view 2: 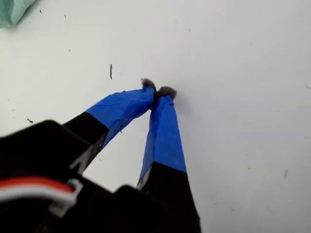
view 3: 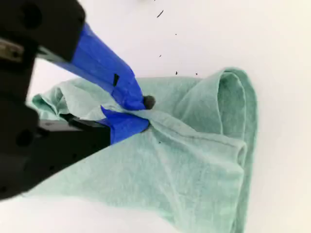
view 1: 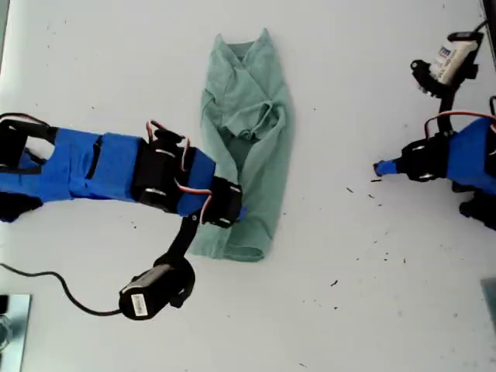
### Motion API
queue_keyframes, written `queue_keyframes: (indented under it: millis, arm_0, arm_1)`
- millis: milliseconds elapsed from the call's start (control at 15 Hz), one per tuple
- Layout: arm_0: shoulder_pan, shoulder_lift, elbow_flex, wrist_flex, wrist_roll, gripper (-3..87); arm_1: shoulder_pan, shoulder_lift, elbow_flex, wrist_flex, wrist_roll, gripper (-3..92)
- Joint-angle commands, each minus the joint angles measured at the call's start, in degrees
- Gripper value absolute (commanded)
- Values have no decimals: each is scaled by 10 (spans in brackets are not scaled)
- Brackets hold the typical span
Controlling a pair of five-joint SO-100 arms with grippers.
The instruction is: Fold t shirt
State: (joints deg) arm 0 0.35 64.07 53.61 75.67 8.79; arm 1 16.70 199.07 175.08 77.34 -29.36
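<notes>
Mint-green cotton, the t shirt lies in a long narrow bundle on the white table, its sides folded inward and a rumpled knot of cloth near its middle. No container shows anywhere.

Seen from the exterior view's left, a blue-taped arm reaches across the table to the shirt's lower part, with a black cable trailing on the table beside it and a wrist camera hanging below it. My second gripper sits at the end of that arm: its blue-taped fingers are pinched together on a gathered fold of the t shirt, the cloth bunching out from between the tips.

Further to the exterior view's right, past the shirt, small dark specks dot the bare table. My first gripper is there, well apart from the shirt, its taped tips touching with nothing between them, just above the bare table.
</notes>
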Motion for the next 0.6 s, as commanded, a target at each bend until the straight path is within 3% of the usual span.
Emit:
queue_keyframes:
  millis: [0,67,200,400,533]
  arm_0:
    - [-25,-31,-32,-30,18,207]
    - [-38,-82,-33,-35,21,299]
    - [-58,-136,-39,-26,27,338]
    - [-48,40,-23,64,27,267]
    - [-41,208,42,79,31,236]
  arm_1:
    - [-1,9,25,1,5,17]
    - [-1,9,25,1,5,17]
    - [-4,9,25,1,6,17]
    - [-2,8,25,1,6,17]
    - [-1,8,25,1,7,17]
